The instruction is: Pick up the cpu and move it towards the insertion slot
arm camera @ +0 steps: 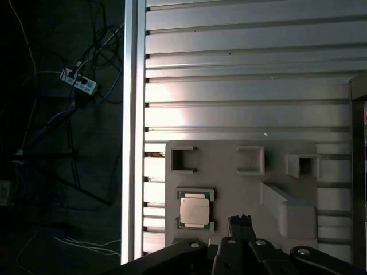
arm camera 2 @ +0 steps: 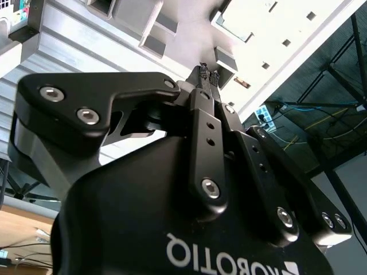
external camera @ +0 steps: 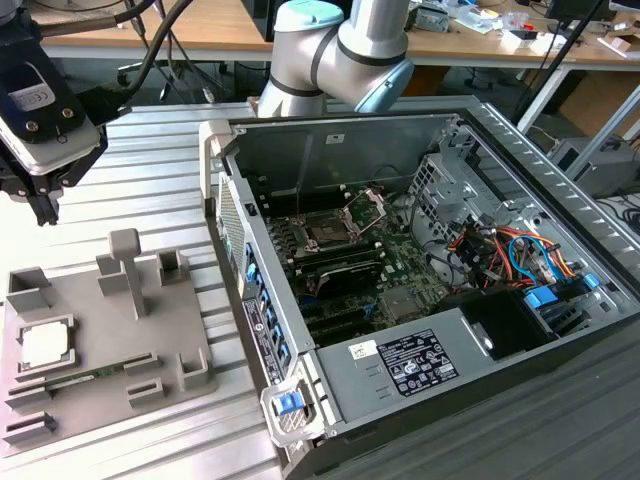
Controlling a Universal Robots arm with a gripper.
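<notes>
From the exterior view, the whole layout: gripper (external camera: pixel 45 212) up in the air at that view's left, above the slatted aluminium table (external camera: pixel 150 160) and clear of the grey tray (external camera: pixel 120 335) below it. On that tray, seated in a square recess toward the exterior view's left, the cpu (external camera: pixel 45 345), silvery top up, untouched. To the exterior view's right, an open computer case (external camera: pixel 480 330) lying on its side, with the insertion slot (external camera: pixel 325 232) on the board inside, its metal bracket hinged up, well apart from the cpu. Behind the case, the robot arm (external camera: pixel 340 45), cut off by the picture's upper edge. In the first wrist view, a straight look down: cpu (arm camera: pixel 194 210) in its framed pocket on the tray (arm camera: pixel 241 177), fingertips (arm camera: pixel 238 223) just beside it along the line of sight, though well above it by the exterior view's account. Also there, a power strip (arm camera: pixel 77 81) and loose cables on the dark floor past the table's edge. In the second wrist view, the plainest evidence on the grip: two black fingertips (arm camera 2: pixel 202 72) pressed together, clenched on nothing. Behind them, pale tray shapes at a slant, hard to sort out.
</notes>
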